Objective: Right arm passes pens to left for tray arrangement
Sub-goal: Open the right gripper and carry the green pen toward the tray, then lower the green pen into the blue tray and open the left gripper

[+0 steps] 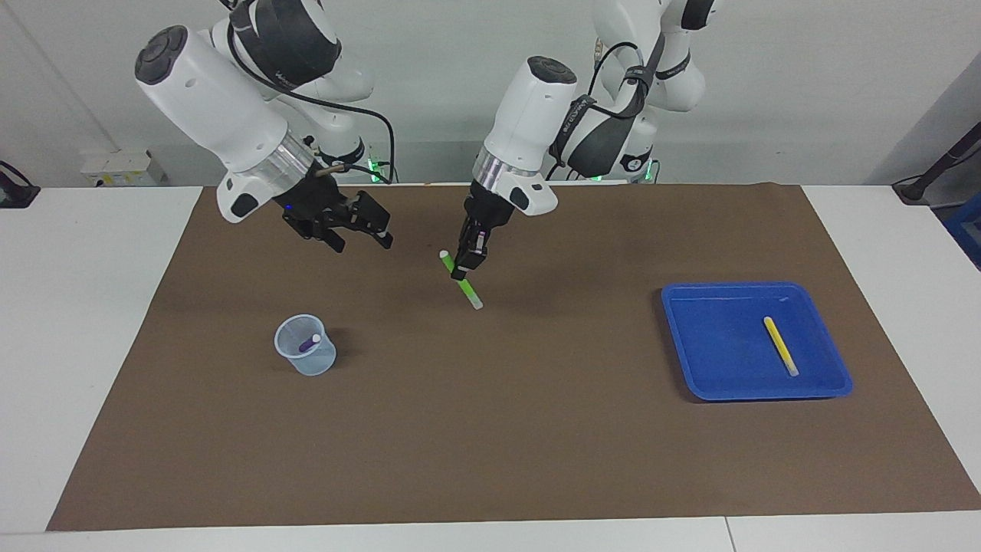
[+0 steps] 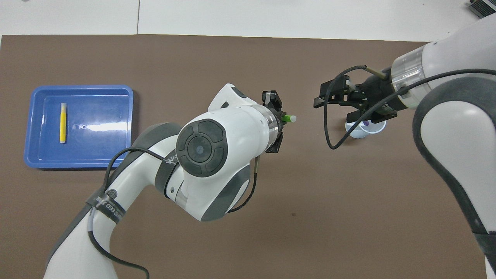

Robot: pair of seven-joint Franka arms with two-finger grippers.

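Three pens show on the table. The green pen (image 1: 460,282) is held by the left gripper (image 1: 464,267), up in the air over the middle of the brown mat (image 1: 490,429). The black fingers pinch it near its middle, so it hangs tilted, with one whitish end sticking up past the fingers and the other end pointing down at the mat. The right gripper (image 1: 360,230) is beside it, a little apart, toward the right arm's end of the table. Its fingers are spread wide and hold nothing. It hangs over the clear cup (image 1: 306,345). The purple pen (image 1: 310,343) stands in that cup. The yellow pen (image 1: 780,345) lies flat in the blue tray (image 1: 693,360), at the left arm's end of the table.
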